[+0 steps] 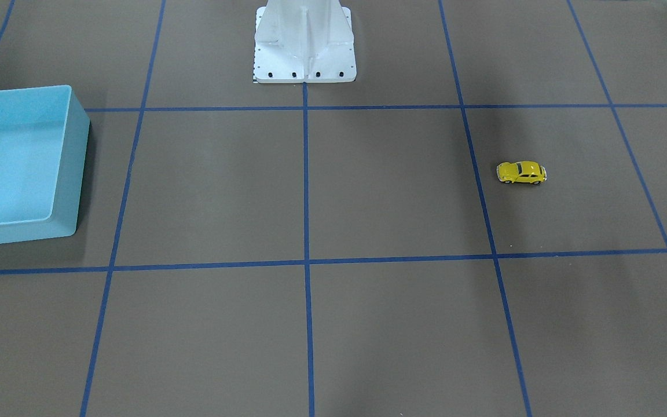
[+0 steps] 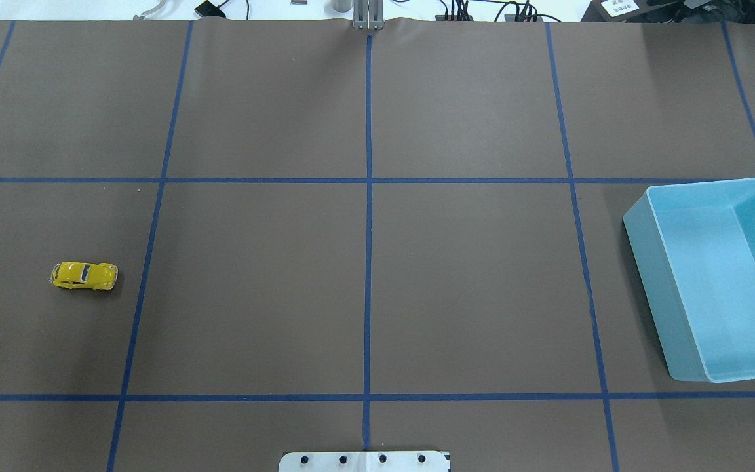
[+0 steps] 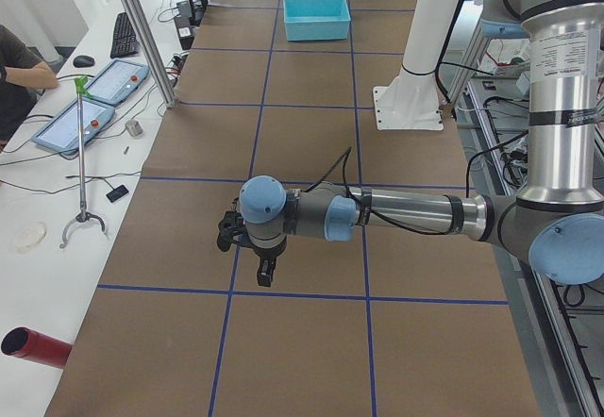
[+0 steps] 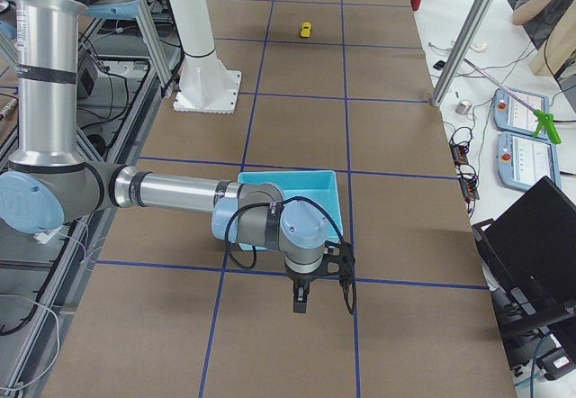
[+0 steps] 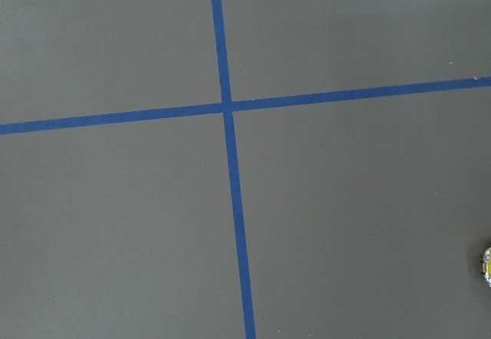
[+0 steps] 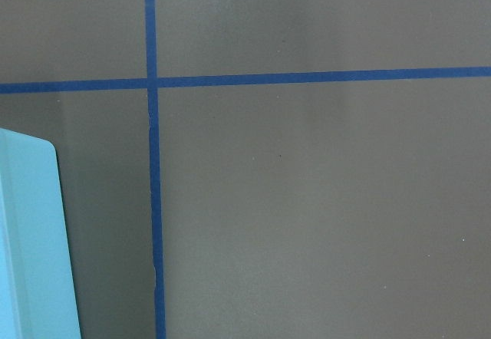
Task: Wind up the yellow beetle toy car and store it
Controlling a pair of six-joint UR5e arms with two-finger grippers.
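The yellow beetle toy car (image 1: 521, 172) stands on its wheels on the brown table, on the robot's left side (image 2: 84, 276). It looks far and small in the exterior right view (image 4: 306, 30). Only a sliver of it shows at the right edge of the left wrist view (image 5: 487, 266). The light blue bin (image 2: 653, 282) sits empty on the robot's right side (image 1: 73, 168). My left gripper (image 3: 247, 252) hangs high over the table and shows only in the exterior left view. My right gripper (image 4: 324, 294) hangs beside the bin (image 4: 288, 175) and shows only in the exterior right view. I cannot tell whether either is open or shut.
The white robot pedestal (image 1: 304, 46) stands at the table's robot-side edge (image 2: 364, 461). Blue tape lines divide the brown mat into squares. Operators' desks with tablets (image 3: 90, 106) and a laptop (image 4: 531, 236) line the far side. The bin's corner shows in the right wrist view (image 6: 31, 247).
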